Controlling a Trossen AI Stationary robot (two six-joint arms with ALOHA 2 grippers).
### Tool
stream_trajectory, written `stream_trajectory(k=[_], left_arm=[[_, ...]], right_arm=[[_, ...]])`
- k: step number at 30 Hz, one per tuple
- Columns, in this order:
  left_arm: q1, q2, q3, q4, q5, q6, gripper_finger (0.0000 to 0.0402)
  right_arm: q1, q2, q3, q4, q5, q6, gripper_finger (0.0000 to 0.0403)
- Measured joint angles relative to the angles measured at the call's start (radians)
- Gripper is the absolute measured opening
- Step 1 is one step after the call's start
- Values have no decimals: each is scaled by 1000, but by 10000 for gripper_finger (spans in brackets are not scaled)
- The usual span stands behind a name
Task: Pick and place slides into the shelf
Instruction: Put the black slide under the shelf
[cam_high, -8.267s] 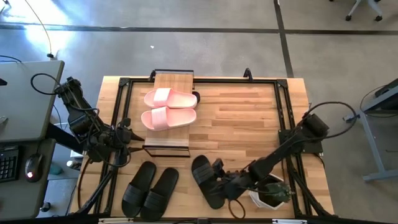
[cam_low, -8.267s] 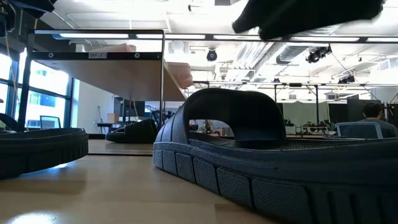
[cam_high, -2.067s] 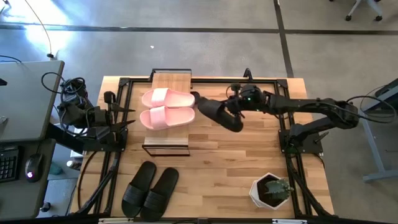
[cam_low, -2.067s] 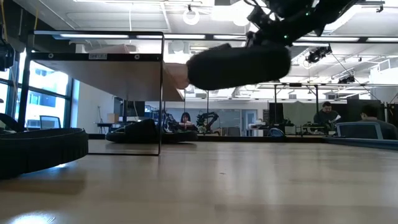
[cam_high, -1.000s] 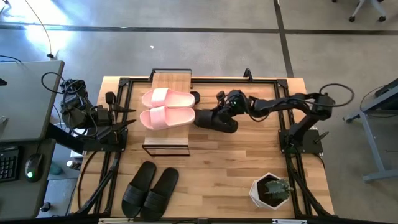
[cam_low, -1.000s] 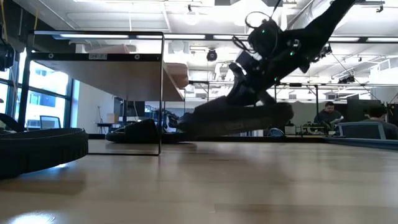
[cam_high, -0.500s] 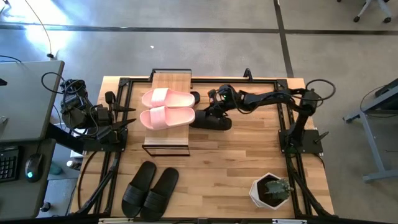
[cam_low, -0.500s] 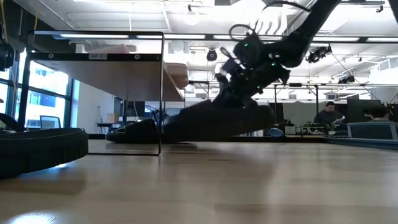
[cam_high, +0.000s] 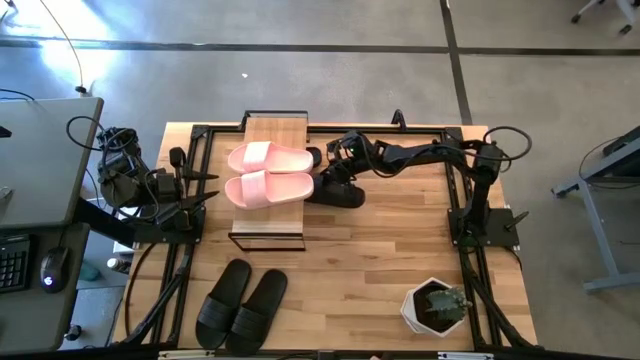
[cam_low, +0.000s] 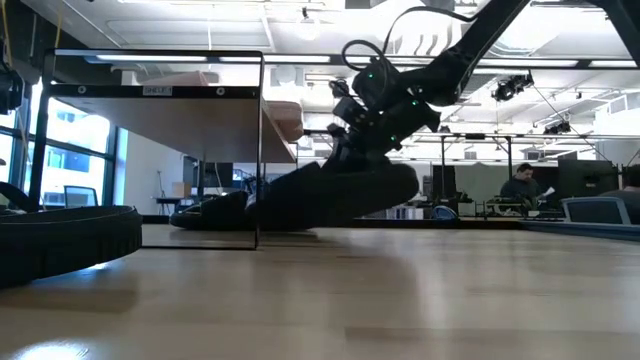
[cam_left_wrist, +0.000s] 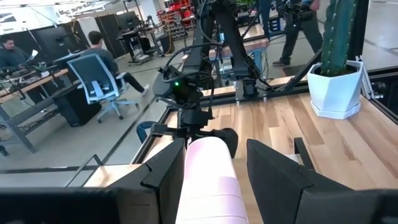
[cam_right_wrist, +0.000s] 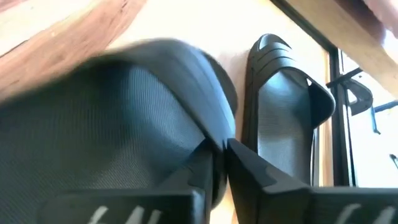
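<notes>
R gripper (cam_high: 337, 170) clamped on black slide (cam_high: 335, 193) strap; slide hangs just below claw, long axis pointing toward shelf (cam_high: 270, 240) opening beside it. L gripper (cam_high: 200, 190) apart, idle, farther off.

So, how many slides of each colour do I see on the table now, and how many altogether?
Pink slides: 2, both on top of the shelf
Black slides: 4, a pair at the table's front, one under the shelf, one held by the right gripper
Total: 6
</notes>
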Motion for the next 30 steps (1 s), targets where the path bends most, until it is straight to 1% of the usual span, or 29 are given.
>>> stream_trajectory(k=[8,15,19,24,30], left_arm=[[0,0,0,-6,0,2,156],[0,0,0,-5,0,2,156],[0,0,0,-5,0,2,156],[0,0,0,-5,0,0,156],[0,0,0,-5,5,-1,156]], right_arm=[[-24,0,1,-38,4,8,78],[-45,0,1,-35,4,74,120],[-51,0,1,-44,14,89,131],[-51,-19,1,-105,88,101,135],[-50,-136,1,-229,103,198,130]])
